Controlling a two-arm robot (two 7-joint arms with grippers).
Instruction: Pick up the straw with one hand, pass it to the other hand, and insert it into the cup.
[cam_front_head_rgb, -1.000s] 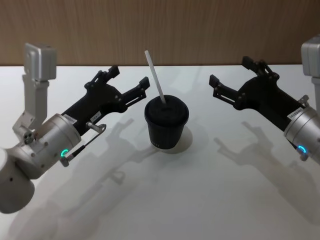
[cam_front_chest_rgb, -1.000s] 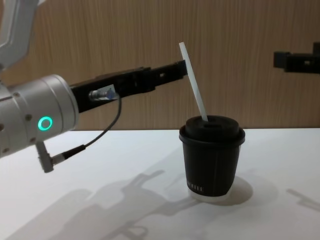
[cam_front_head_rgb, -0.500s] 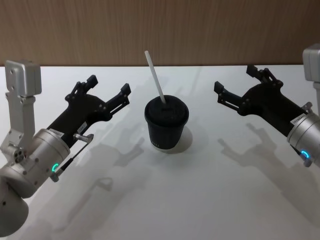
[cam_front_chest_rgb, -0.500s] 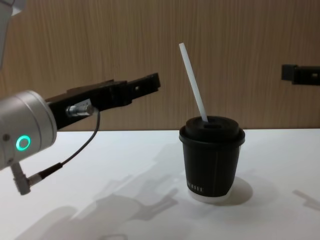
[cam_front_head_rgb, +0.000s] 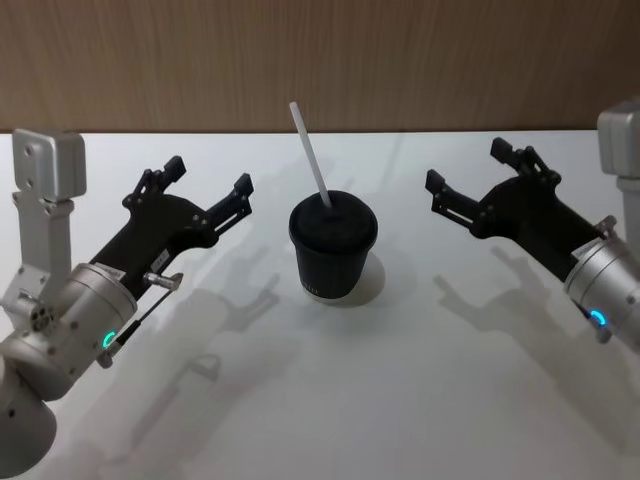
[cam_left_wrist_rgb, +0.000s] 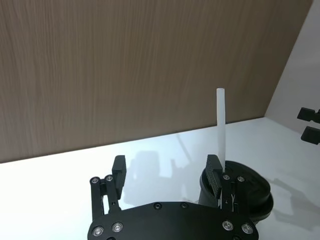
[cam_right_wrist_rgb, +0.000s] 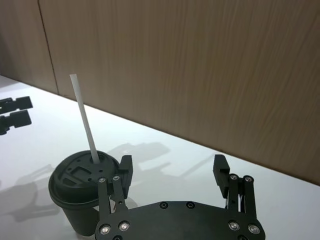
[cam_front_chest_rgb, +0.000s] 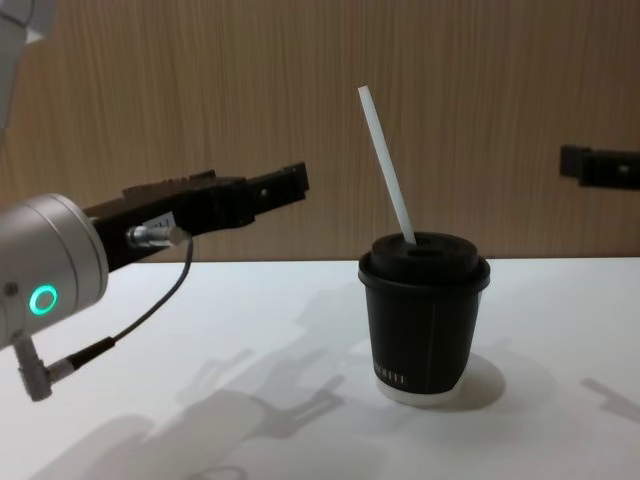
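Two spread hands, left at nine o'clock, right at three, flank the cup holding the straw.

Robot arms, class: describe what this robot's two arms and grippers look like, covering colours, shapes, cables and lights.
Both arms match but for their lights. The left gripper and right gripper are long, matte black, each with two fingers and small silver screws. Each sits on a silver cylindrical wrist with a glowing ring light, green on the left and blue on the right. A thin black cable loops along the left wrist, and a square silver block stands behind each arm.
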